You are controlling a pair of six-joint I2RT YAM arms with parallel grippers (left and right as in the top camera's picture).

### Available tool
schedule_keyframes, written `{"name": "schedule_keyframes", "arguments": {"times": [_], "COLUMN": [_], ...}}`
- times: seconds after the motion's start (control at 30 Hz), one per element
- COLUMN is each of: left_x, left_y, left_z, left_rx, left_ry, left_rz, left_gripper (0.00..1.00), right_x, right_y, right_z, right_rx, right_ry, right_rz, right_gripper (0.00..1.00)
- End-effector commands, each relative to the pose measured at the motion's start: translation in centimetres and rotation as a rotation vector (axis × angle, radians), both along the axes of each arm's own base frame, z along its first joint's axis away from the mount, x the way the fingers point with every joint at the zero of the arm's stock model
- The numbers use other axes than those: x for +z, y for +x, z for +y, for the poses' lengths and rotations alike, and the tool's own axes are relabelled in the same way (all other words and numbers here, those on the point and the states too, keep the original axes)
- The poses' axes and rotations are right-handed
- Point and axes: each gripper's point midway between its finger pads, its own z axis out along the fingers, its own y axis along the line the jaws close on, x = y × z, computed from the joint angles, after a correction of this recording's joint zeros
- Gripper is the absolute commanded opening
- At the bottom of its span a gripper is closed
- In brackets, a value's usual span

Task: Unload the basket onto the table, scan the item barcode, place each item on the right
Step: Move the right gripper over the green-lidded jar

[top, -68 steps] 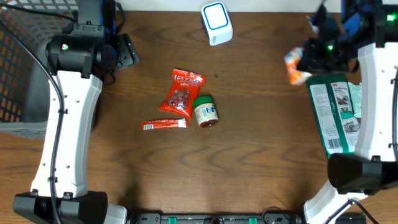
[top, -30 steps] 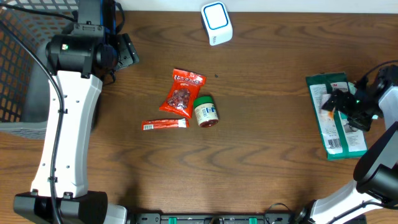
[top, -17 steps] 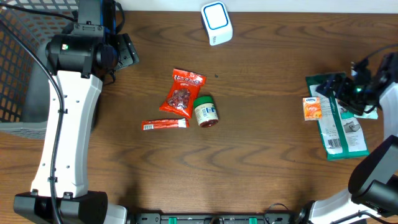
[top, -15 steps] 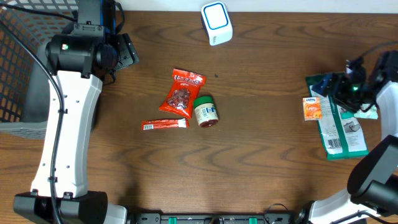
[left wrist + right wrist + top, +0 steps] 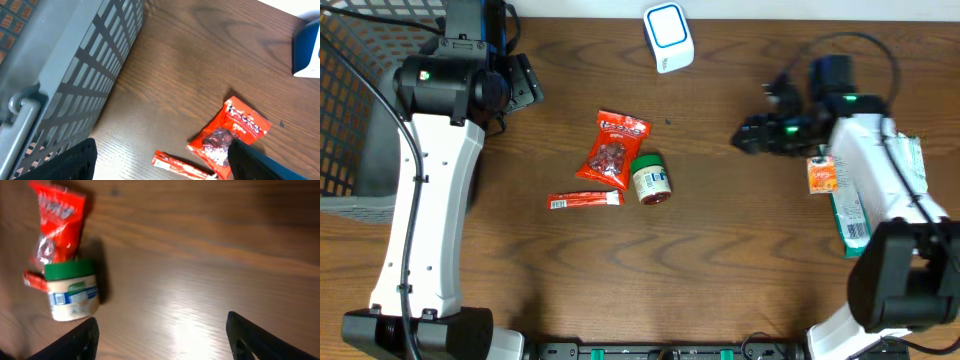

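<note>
Jaws wide, nothing gripped

The right gripper [image 5: 161, 322] is poised between the green-lidded jar [image 5: 650, 179] and the orange packet [image 5: 821, 175], its jaws spread wide and empty. The jar is laid on its side, touching the red snack bag [image 5: 612, 148]. The left gripper [image 5: 162, 144] is spread and empty, near the basket [image 5: 60, 75]. The scanner [image 5: 668, 37] is set at the far edge.

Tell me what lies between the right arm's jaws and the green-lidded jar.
Nothing lies there. That stretch is bare wooden table, which shows in both the overhead and right wrist views. The green-lidded jar lies on its side.
</note>
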Motion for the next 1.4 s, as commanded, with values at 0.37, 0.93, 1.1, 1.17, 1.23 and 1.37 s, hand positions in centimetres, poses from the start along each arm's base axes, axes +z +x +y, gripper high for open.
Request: {"name": "schedule_keyframes", "arguments": {"times": [0.37, 0.93, 1.1, 1.17, 1.23, 1.37], "left_x": [0.9, 0.9, 0.9, 0.9, 0.9, 0.9], "left_y": [-0.3, -0.3, -0.3, -0.3, -0.3, -0.3], "left_z": [0.3, 0.3, 0.3, 0.3, 0.3, 0.3], "left_rx": [0.002, 0.002, 0.002, 0.002, 0.002, 0.002], "left_ry": [0.009, 0.009, 0.009, 0.009, 0.009, 0.009], "left_rz": [-0.022, -0.023, -0.023, -0.023, -0.022, -0.022], "left_gripper": [0.84, 0.84, 0.84, 0.84, 0.84, 0.84], "right_x": [7.0, -5.9, -7.9, -8.1, -8.2, -8.3], "right_y": [-1.0, -0.2, -0.7, -0.9, -1.1, -1.5], "right_z": [17.7, 19.5, 19.0, 18.8, 18.7, 18.0], "right_rx": [0.184, 0.236, 0.207, 0.202, 0.197, 0.198], "right_ry": [-0.251, -0.419, -0.438, -0.443, -0.448, -0.464], "right_rz": [-0.325, -0.166, -0.106, -0.093, -0.082, -0.056], "right_gripper": [0.85, 0.82, 0.76, 0.73, 0.72, 0.63]}}
